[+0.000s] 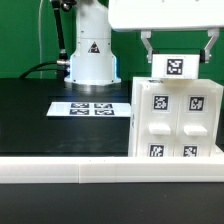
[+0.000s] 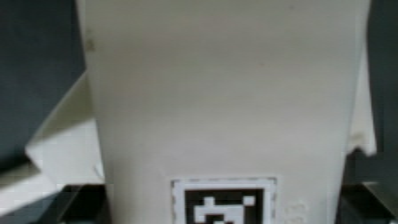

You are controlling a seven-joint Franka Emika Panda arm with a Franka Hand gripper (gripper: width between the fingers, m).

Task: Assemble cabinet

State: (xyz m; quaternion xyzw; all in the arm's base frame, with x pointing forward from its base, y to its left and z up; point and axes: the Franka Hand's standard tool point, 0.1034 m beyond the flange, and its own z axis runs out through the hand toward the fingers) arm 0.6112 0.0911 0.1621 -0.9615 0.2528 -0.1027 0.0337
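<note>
The cabinet point(image 1: 176, 120) is a large white box with several black-and-white tags on its face, standing at the exterior view's right. My gripper point(image 1: 178, 60) hangs straight above it, shut on a small white tagged panel point(image 1: 176, 67) whose lower edge meets the cabinet's top. In the wrist view the white panel point(image 2: 214, 100) fills most of the picture, with its tag point(image 2: 226, 203) between my fingers point(image 2: 54, 205). My gripper point(image 2: 217, 208) is there at the picture's lower edge. The cabinet's hollow interior is hidden.
The marker board point(image 1: 90, 107) lies flat on the black table point(image 1: 30, 120) at the centre. The robot's white base point(image 1: 92, 55) stands behind it. A long white rail point(image 1: 90, 170) runs across the front edge, right before the cabinet.
</note>
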